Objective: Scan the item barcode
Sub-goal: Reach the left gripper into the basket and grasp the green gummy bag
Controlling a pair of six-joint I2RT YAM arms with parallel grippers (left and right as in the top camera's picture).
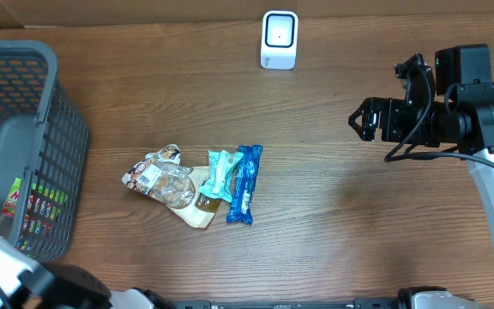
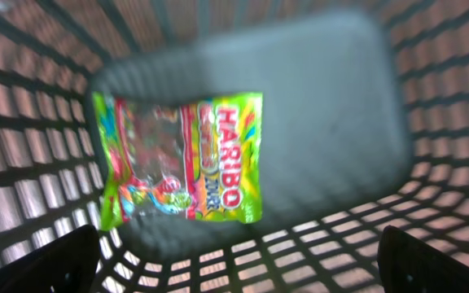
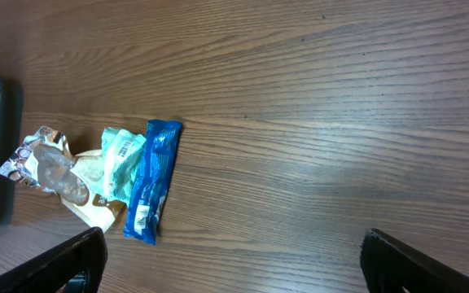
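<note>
A green Haribo bag (image 2: 181, 159) lies flat on the floor of the grey mesh basket (image 2: 23, 98), a little blurred in the left wrist view. My left gripper (image 2: 238, 268) hangs open above it with nothing between the fingers. Out on the table, a blue packet (image 1: 244, 184), a teal packet (image 1: 222, 174) and a clear crumpled packet (image 1: 165, 180) lie in a small pile. The white scanner (image 1: 279, 39) stands at the far edge. My right gripper (image 1: 363, 118) hovers open at the right, well apart from the pile; in its wrist view (image 3: 234, 264) the blue packet (image 3: 151, 181) lies to its left.
The basket (image 1: 63, 163) fills the left side of the table, its rim standing high. Bare wood lies between the pile and the right arm (image 1: 461, 112).
</note>
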